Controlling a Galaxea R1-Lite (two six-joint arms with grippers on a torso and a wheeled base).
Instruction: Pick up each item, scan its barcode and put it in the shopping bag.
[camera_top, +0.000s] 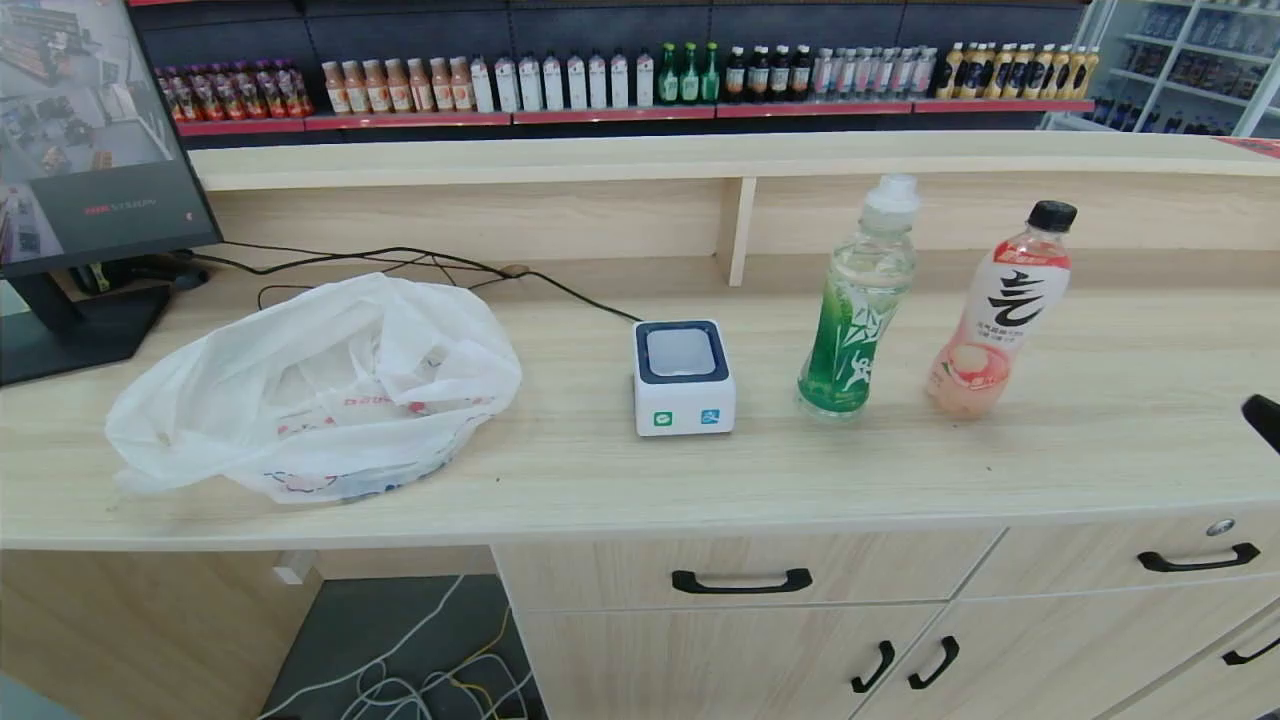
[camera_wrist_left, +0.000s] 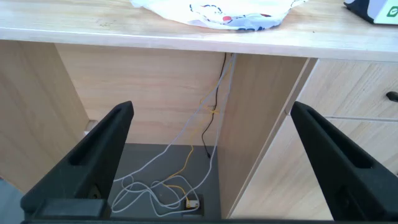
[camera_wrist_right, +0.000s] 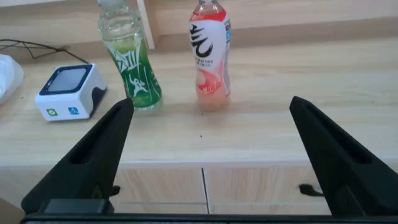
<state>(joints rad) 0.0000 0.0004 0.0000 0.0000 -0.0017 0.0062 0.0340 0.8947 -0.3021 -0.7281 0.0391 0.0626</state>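
The right gripper (camera_wrist_right: 210, 104) is being held released, with its two black fingers spread wide and nothing being grasped. It is being kept in front of the edge of the desk (camera_wrist_right: 298, 134), well above the height of the desktop. Just beyond it, the pink bottle (camera_wrist_right: 210, 59) is standing upright on the desk. The green bottle (camera_wrist_right: 129, 62) is standing near it, on the side toward the scanner (camera_wrist_right: 67, 92), and the two are not touching. The shopping bag (camera_top: 320, 390) is lying slumped on the left part of the desk, well apart from the bottles, with the scanner between them. The left gripper (camera_wrist_left: 212, 106) is being held released too, at about the height of the desktop, before the open space under the bag.

Both bottles are capped and seem to be filled, so they are being judged as rather heavy for their width. They are tall and narrow, so they are probably easy to tip over by a side touch. The plastic wall is likely giving a little under pressure, and the glossy label film may be slippery. A hold across the middle of the labelled body is being judged safer than one at the thin neck. The bag is thin and soft, and its opening cannot be told from here.
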